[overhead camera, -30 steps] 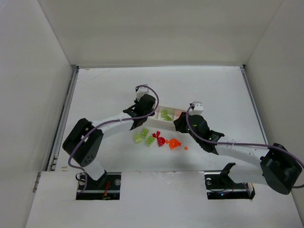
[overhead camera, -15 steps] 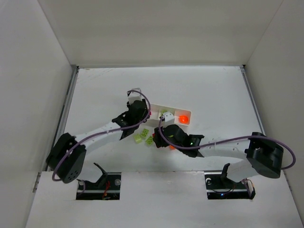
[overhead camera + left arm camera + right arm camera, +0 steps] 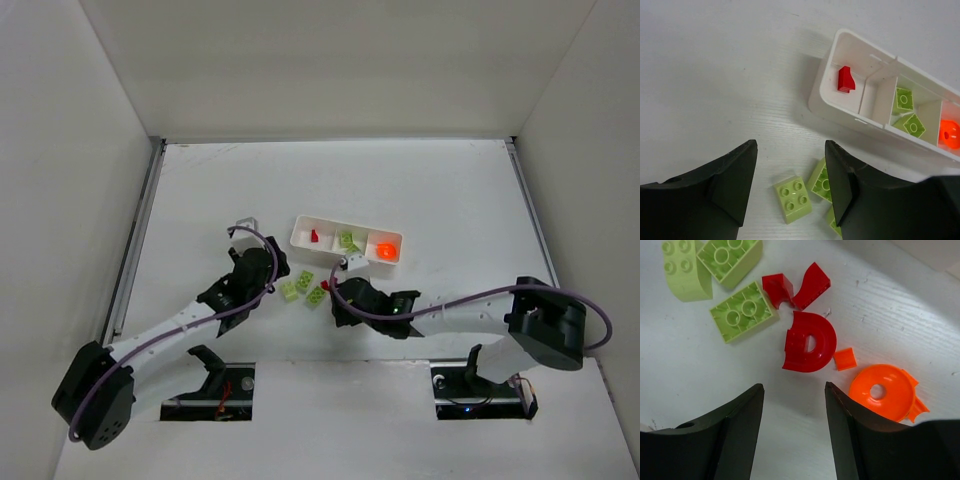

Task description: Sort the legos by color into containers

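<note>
The left wrist view shows the long shallow white plastic tray (image 3: 840,107) holding a small red brick (image 3: 845,79), two lime green bricks (image 3: 903,99) and an orange piece (image 3: 950,134) in separate compartments, with the left gripper (image 3: 790,167) gaping empty over loose lime bricks (image 3: 792,199) just beside it. Only the right wrist view reveals a red D-shaped piece (image 3: 807,342) and round orange ring (image 3: 881,391) beneath the right gripper (image 3: 794,425), which is spread open, holding nothing.

Right gripper (image 3: 792,390): jaws apart, table (image 3: 790,440) bare between them. Red D-piece (image 3: 796,347) just ahead, orange ring (image 3: 892,396) ahead-right, green bricks (image 3: 742,311) ahead-left. Left gripper (image 3: 790,150): jaws apart, two green bricks (image 3: 792,198) in the gap; tray (image 3: 821,95) wall ahead-right, open table ahead-left.
</note>
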{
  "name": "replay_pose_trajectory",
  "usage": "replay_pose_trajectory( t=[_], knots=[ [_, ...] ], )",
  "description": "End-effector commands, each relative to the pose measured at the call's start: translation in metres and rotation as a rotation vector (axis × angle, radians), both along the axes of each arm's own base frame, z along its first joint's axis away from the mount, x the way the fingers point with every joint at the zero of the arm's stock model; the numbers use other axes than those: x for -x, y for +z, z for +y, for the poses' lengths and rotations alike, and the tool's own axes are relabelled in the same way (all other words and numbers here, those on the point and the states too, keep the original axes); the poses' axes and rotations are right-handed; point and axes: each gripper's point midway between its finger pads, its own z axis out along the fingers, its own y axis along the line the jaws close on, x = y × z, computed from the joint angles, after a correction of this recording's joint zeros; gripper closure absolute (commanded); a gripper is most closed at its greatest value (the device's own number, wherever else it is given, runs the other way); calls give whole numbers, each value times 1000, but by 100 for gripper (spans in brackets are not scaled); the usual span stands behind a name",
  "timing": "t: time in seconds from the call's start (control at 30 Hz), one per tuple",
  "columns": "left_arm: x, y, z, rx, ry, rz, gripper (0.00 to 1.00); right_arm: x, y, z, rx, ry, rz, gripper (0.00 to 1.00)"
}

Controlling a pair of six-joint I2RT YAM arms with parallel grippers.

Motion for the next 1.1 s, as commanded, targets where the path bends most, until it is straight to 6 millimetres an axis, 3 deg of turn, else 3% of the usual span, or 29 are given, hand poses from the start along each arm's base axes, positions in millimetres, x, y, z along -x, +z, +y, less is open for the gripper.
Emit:
replay_pose_trajectory(
  t=[0.0,0.13,0.43,0.57,0.73,1.07],
  knots=[
    [-1,1,14,27,50,-36,46,1,6,21,-55,-3,27,42],
    [-1,-9,27,19,74,-26,44,-5,-1,28,-48,-26,44,47],
    [3,-20,36,19,67,-69,43,-27,-12,33,-54,-126,49,62],
    [3,-19,31,28,45,-82,42,-30,-14,29,-50,-174,74,61],
    [5,-18,27,32,28,-92,42,-35,-8,18,-28,-229,52,41],
    [3,-22,15,49,-13,-87,42,-54,-15,22,-72,-326,8,57]
  ],
)
